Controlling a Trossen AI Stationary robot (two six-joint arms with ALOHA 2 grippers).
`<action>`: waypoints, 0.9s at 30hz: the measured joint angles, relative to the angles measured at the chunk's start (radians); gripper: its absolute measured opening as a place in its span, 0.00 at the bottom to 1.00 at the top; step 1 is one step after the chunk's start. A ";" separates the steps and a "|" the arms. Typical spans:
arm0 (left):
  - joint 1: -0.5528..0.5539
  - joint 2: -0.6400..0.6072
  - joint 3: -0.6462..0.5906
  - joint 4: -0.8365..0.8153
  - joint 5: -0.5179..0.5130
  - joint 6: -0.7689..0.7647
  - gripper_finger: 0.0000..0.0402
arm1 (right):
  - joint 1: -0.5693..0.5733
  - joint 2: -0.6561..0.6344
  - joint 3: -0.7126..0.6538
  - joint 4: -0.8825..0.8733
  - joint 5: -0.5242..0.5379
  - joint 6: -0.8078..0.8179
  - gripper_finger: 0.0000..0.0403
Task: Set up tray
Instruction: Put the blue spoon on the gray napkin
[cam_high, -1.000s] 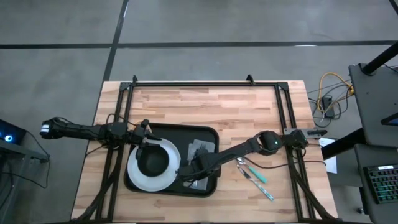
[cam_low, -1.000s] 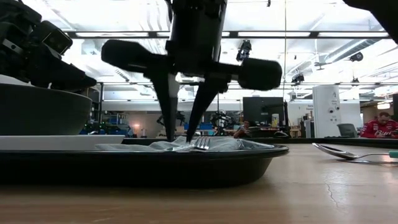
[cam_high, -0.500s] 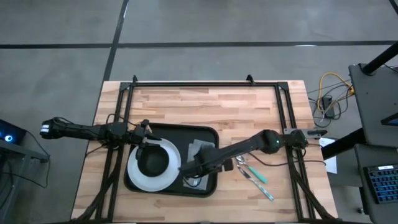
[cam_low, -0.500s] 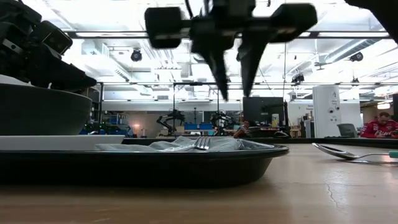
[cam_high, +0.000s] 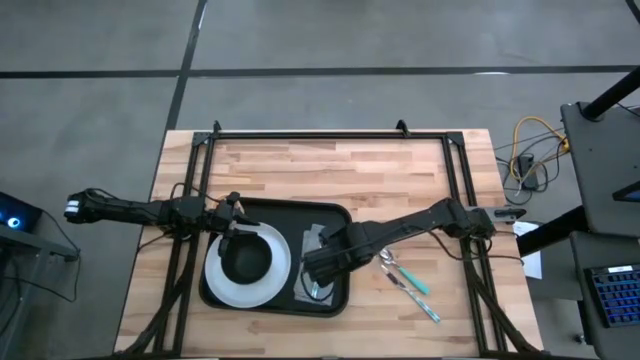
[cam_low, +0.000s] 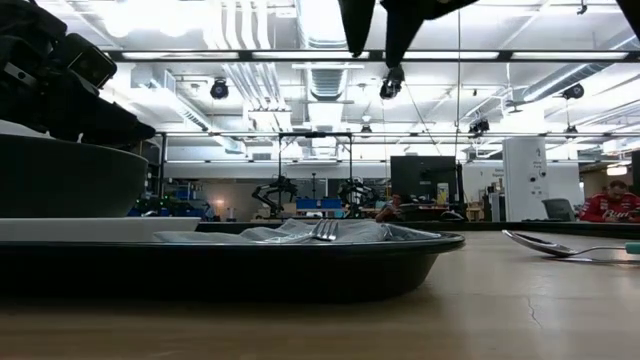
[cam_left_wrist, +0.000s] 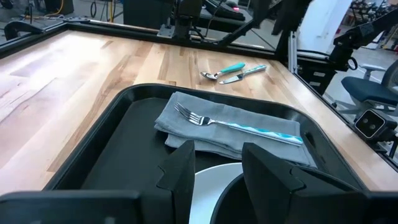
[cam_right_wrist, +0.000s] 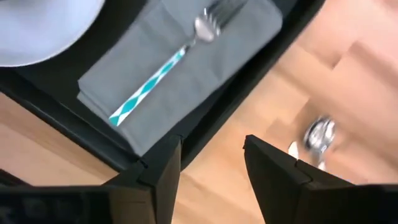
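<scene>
The black tray (cam_high: 333, 215) lies on the wooden table. On its left half a white plate (cam_high: 275, 268) carries a black bowl (cam_high: 245, 258). On its right half a folded grey napkin (cam_right_wrist: 186, 56) bears a fork (cam_right_wrist: 163, 73) with a teal handle. My right gripper (cam_right_wrist: 211, 149) hangs open high above the napkin, fingers pointing down; the low view shows only its fingertips (cam_low: 375, 28). My left gripper (cam_left_wrist: 214, 165) stands open at the plate's far left rim, just above the bowl (cam_low: 60, 180).
A spoon (cam_high: 392, 268) and a knife (cam_high: 420, 295) with teal handles lie on the bare wood right of the tray. Black frame rails (cam_high: 455, 180) run along the table's left, far and right sides.
My right gripper has risen up and to the right from the fork on the napkin, almost out of the low view's top, and has rolled about its own axis. The fork and napkin lie where they were.
</scene>
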 joint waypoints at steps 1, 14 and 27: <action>0.000 0.000 0.000 0.000 0.000 0.000 0.29 | 0.000 -0.005 0.000 0.000 0.016 -0.027 0.41; 0.000 0.000 0.000 0.000 0.000 0.000 0.29 | 0.003 -0.009 -0.004 0.000 0.076 -0.227 0.36; 0.000 0.000 0.000 0.002 0.000 -0.108 0.29 | 0.061 -0.065 -0.149 0.000 0.070 -0.231 0.32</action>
